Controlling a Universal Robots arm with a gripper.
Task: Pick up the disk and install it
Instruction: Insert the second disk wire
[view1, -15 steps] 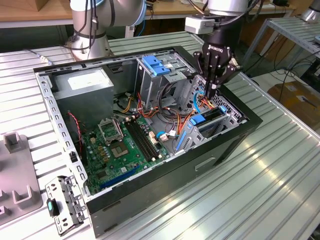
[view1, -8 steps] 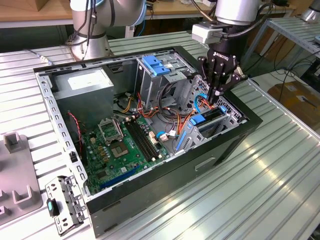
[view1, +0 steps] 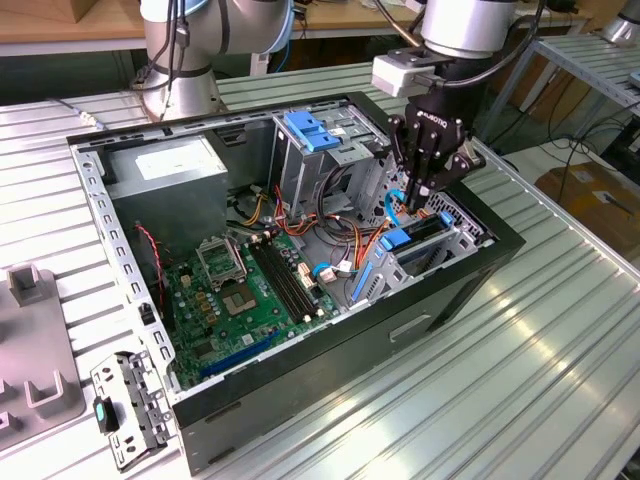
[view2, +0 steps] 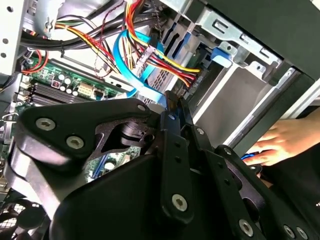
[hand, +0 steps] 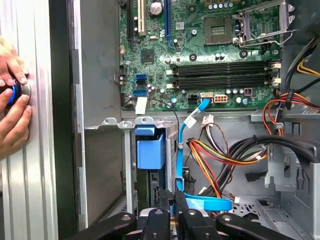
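One open computer case (view1: 440, 300) lies on a ribbed metal table (view1: 560, 360). More tables and a cardboard box (view1: 600, 195) stand behind it. Inside the case I see a green board (view1: 250, 290) and many coloured wires (hand: 220, 152). My gripper (view1: 418, 200) hangs low over the bay at the exterior view's right end of the case. My fingers (hand: 167, 220) are pressed close together and hold a blue cable. The disk (view1: 418, 243) sits on its edge in that bay, just under my fingertips. Its blue frame (hand: 150, 147) shows in the first wrist view. A person's hand (hand: 12, 107) rests on a blue button (hand: 11, 94) beside the case.
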